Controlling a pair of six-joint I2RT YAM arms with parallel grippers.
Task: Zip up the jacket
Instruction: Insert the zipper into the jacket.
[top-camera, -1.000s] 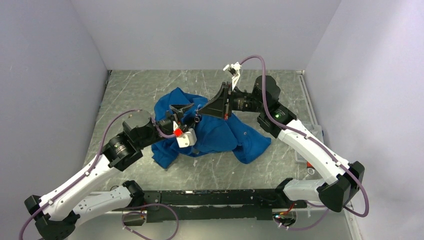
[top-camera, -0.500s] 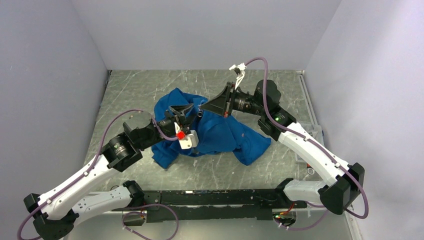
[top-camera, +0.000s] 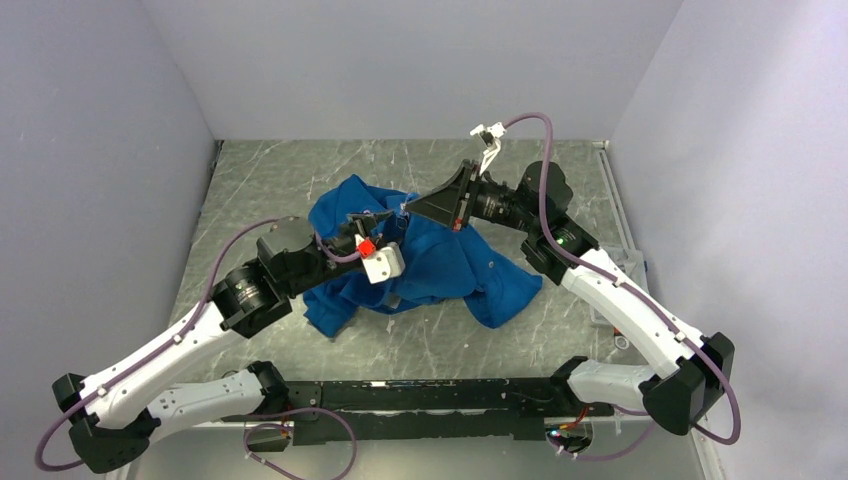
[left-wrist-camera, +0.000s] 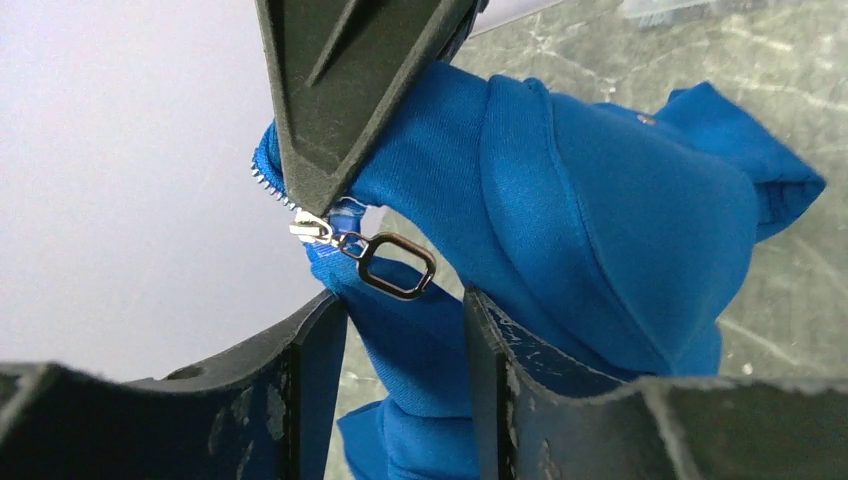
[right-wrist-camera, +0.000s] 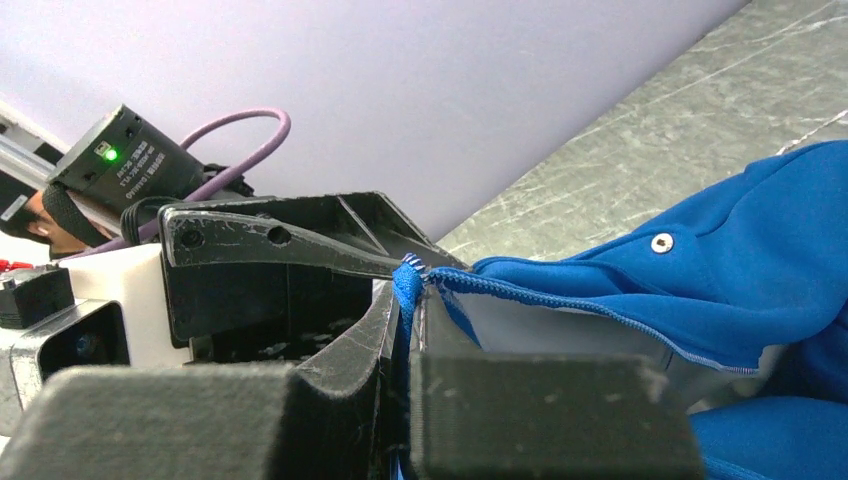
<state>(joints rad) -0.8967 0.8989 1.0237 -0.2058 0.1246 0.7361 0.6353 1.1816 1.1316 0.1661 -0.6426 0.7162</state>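
- The jacket (top-camera: 440, 265) is lying crumpled at the middle of the table (top-camera: 280, 180), with its front edge lifted.
- The right gripper (right-wrist-camera: 412, 285) is pinching the toothed zipper edge, its fingers pressed together on the blue fabric.
- The left gripper (left-wrist-camera: 403, 305) is sitting just below the zipper pull (left-wrist-camera: 350, 243), with its fingers spread and blue fabric running between them. It is not gripping the pull.

The scene held one bright-blue jacket (top-camera: 440, 270) on one grey table (top-camera: 280, 170). There were two robot arms, the left arm (top-camera: 170, 345) and the right arm (top-camera: 620, 300), and two purple cables, the left cable (top-camera: 225, 262) and the right cable (top-camera: 530, 117). There were two grippers, the left gripper (left-wrist-camera: 400, 325) and the right gripper (right-wrist-camera: 405, 320), each with two dark fingers; the jacket showed one silver zipper slider (left-wrist-camera: 312, 230), one dark pull ring (left-wrist-camera: 397, 265) and one small metal snap (right-wrist-camera: 661, 242).
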